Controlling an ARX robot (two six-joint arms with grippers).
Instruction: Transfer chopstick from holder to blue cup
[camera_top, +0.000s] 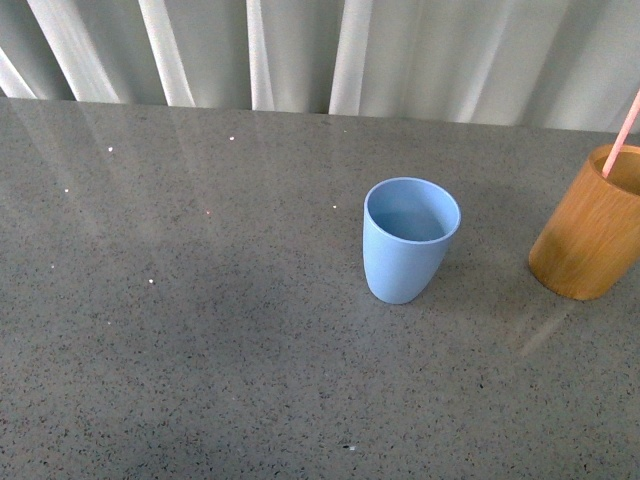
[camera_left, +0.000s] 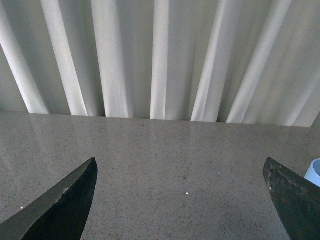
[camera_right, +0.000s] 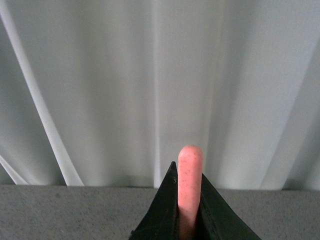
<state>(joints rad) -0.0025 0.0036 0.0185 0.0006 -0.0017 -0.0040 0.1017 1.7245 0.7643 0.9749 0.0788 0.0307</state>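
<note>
Pink chopstick (camera_top: 622, 135) stands in the holder (camera_top: 592, 225), three o'clock of the blue cup (camera_top: 411, 240). Your left hand (camera_left: 180, 200) is spread, idle. Your right hand (camera_right: 188, 175) pinches the chopstick's top: lift straight until clear, then carry toward nine o'clock.

Front view: holder (camera_top: 590, 235) cropped at right edge; chopstick (camera_top: 622, 135) top out of frame, bottom hidden inside holder.

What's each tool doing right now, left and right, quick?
Left tool: open, holding nothing.
Right tool: shut on the chopstick, whose lower end is in the holder.
</note>
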